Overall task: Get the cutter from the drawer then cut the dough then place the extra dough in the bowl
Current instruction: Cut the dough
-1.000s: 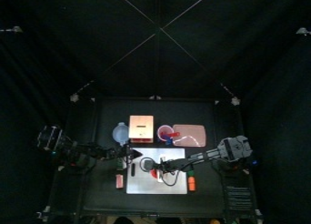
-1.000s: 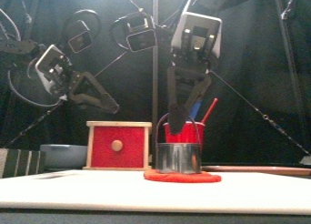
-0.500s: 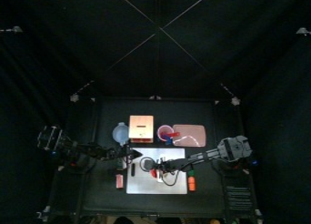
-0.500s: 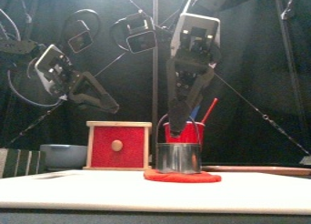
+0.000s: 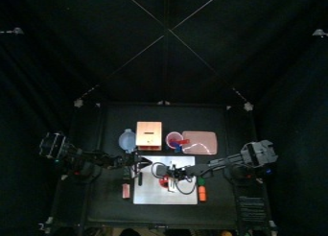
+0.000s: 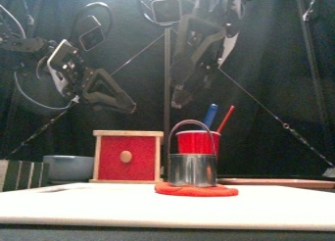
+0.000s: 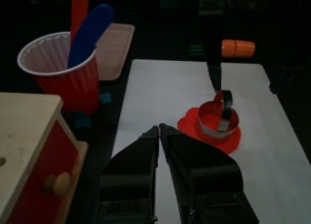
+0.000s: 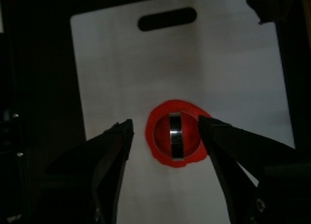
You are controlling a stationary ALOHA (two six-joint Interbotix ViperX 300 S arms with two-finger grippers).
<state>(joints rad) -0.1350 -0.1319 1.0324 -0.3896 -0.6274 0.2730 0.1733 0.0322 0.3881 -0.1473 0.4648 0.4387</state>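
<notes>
The round metal cutter [image 6: 194, 169] stands on the flat red dough [image 6: 197, 190] on the white cutting board [image 5: 152, 194]. My right gripper [image 8: 165, 124] hangs open above it, jaws wide on either side of the cutter [image 8: 176, 137], touching nothing. In the front view the right gripper [image 6: 187, 80] is well above the cutter. My left gripper [image 7: 158, 129] hovers over the board's left end, its jaws almost together with nothing between them, pointing toward the cutter [image 7: 216, 118]. The blue-grey bowl [image 6: 66, 167] sits left of the wooden box [image 6: 127, 157].
The red cup [image 6: 197, 142] with a blue and a red knife stands behind the cutter, beside the pink tray [image 5: 202, 141]. A small orange toy [image 7: 237, 47] lies off the board's edge. Another small red piece [image 5: 201, 192] rests off the board's left front.
My right gripper opened, let go of the cutter's wire handle and rose away from it. The left arm lifted slightly. The cutter stays on the dough.
</notes>
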